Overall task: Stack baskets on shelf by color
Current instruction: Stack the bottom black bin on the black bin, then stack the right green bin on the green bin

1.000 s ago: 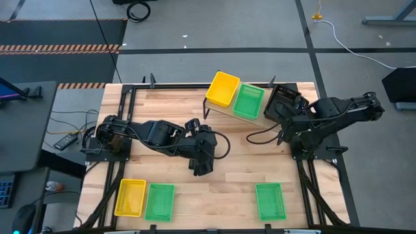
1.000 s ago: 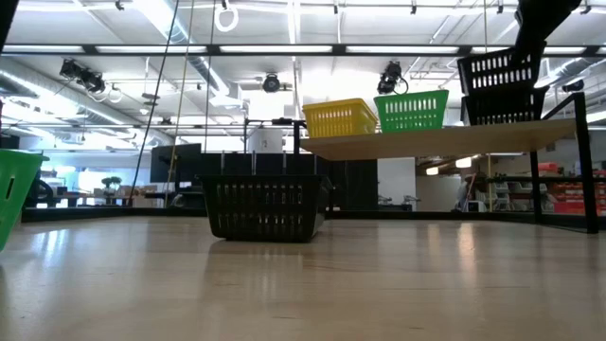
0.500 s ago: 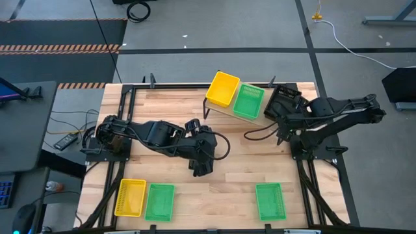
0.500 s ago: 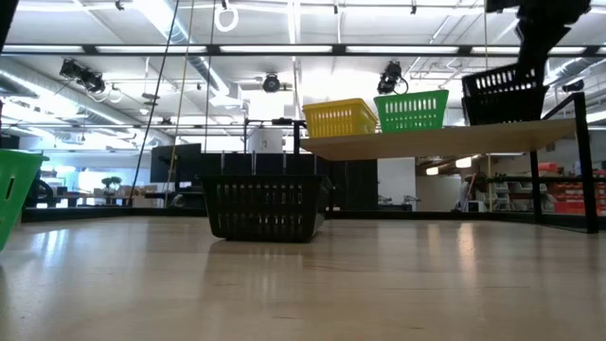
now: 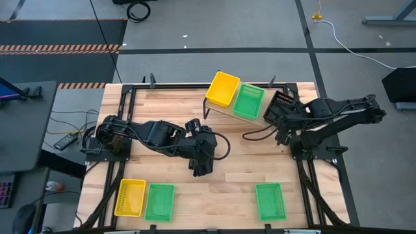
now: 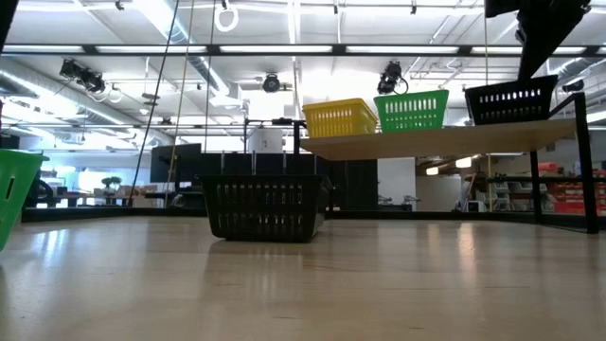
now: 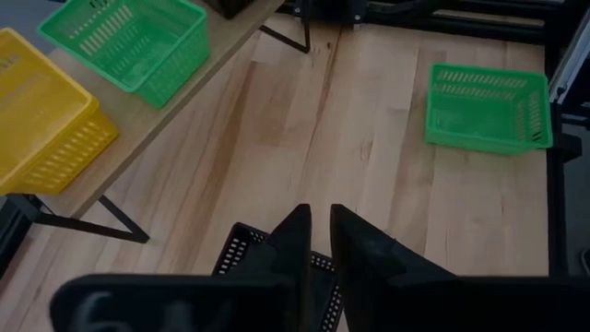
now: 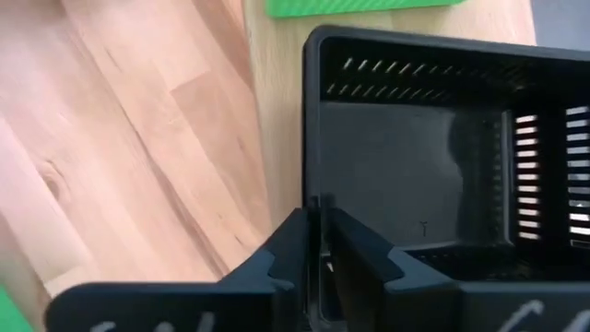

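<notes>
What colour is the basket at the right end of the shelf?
Black. The basket on the shelf shows best in the low view, beside the green one.

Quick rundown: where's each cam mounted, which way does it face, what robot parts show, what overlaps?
High: overhead, straight down; table, both arms.
Low: tabletop height, level across; floor-level black basket, shelf, one arm up top.
Left wrist: past left gripper over that black basket.
Right wrist: past right gripper at the shelf's black basket wall.
Shared: yellow basket and green basket on the shelf appear in high, low, left wrist.
</notes>
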You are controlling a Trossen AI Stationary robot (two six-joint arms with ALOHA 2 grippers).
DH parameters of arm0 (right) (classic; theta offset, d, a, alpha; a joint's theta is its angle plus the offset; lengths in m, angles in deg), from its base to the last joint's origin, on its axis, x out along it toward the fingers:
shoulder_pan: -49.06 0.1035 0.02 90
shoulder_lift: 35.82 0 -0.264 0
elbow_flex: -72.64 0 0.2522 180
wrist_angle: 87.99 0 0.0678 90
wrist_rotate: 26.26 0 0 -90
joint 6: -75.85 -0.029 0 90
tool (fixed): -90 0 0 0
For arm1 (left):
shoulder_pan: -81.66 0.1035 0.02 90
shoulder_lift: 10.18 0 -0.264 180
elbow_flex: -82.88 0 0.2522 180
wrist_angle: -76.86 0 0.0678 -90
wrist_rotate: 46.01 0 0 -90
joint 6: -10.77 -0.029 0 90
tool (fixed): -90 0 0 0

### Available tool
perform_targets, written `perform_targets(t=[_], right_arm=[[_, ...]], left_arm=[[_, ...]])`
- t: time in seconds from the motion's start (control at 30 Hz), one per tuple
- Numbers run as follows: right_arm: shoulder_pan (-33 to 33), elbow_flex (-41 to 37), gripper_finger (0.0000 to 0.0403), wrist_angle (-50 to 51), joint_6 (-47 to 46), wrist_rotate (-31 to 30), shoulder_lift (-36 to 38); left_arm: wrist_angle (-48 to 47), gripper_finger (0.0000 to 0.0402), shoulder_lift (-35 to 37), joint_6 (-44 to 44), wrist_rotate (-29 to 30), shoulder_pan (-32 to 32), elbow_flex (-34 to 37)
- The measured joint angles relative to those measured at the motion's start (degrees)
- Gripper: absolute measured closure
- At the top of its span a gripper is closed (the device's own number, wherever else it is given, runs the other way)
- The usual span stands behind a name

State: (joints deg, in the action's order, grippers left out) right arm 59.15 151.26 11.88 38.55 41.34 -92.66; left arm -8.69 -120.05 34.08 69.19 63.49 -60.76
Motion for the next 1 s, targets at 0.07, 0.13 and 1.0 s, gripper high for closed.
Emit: perform_targets(t=[0.07, 0.13, 1.0], right_arm=[[0.00, 0.00, 0.0336, -0.07, 0.02, 0.22, 0.00], [0.00, 0.00, 0.0325, 0.14, 0.60, 0.66, 0.00], [1.13, 5.69, 0.0302, 3.95, 0.42, 7.10, 2.00]], left_arm=[[0.00, 0.0353, 0.00, -0.02, 0.01, 0.00, 0.00], [0.02, 0.0353, 0.00, -0.02, 0.01, 0.00, 0.00], [0.01, 0.0360, 0.00, -0.04, 0.04, 0.11, 0.00]])
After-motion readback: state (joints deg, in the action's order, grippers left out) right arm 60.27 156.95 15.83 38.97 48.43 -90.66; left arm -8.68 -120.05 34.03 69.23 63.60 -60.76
